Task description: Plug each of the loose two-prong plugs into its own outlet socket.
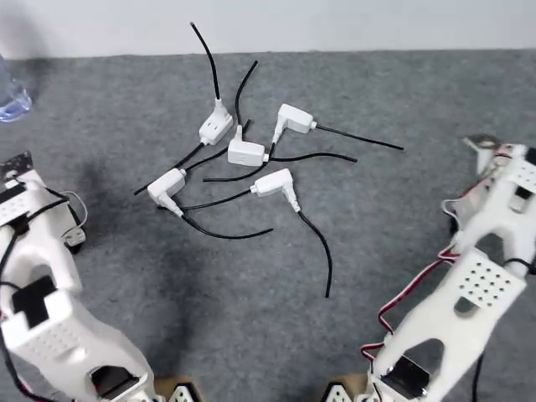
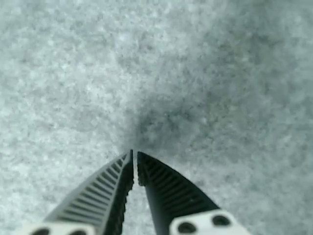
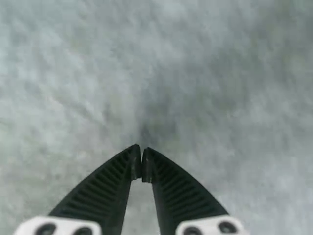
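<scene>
The corded plugs (image 1: 246, 152) on the mat (image 1: 377, 276), flanked on both sides.
We see the five plugs close together in the middle, toward the back; one arm (image 1: 46, 335) stands near the front left, the other arm (image 1: 473, 289) near the front right.

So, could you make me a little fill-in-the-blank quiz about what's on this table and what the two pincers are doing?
1. The white plug pieces lying on the grey mat number ____.
2. Their cords are coloured ____.
3. The left pincer and the right pincer are both ____, with nothing between their tips.

Missing words: five; black; shut.
</scene>
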Tool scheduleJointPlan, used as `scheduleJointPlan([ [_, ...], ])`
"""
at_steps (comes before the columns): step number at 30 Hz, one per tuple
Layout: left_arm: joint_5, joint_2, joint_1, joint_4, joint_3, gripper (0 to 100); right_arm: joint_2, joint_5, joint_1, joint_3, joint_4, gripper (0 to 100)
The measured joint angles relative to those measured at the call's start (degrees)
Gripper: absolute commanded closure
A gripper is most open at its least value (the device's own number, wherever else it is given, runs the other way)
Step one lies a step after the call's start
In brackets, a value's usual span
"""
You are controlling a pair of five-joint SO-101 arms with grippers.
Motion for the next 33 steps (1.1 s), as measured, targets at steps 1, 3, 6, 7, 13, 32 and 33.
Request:
scheduleJointPlan([
  [1, 0.0, -1.76, 0.0, -0.88, 1.76, 99, -1.49, 0.0, -0.09, -0.18, 1.05, 99.1],
  [3, 0.0, -6.07, 0.18, -2.55, 5.1, 99, -5.1, -0.79, -0.62, -0.35, 2.99, 99.1],
  [6, 0.0, -14.07, 2.55, -2.81, 8.79, 99, -10.2, -3.96, -1.14, -0.35, 4.48, 99.1],
  [7, 0.0, -17.05, 4.22, -2.46, 9.58, 99, -12.04, -4.66, -1.41, -0.35, 4.48, 99.1],
  [13, -8.18, -37.36, 15.91, 7.03, 10.64, 99, -26.55, -6.42, -5.01, 7.82, 4.48, 99.1],
  [32, -11.96, -69.45, 19.34, 25.58, 18.37, 99, -95.21, -15.56, -30.77, 68.4, 4.4, 99.1],
  [33, -11.96, -71.03, 19.34, 24.79, 20.92, 99, -97.93, -15.56, -30.68, 71.3, 4.22, 99.1],
])
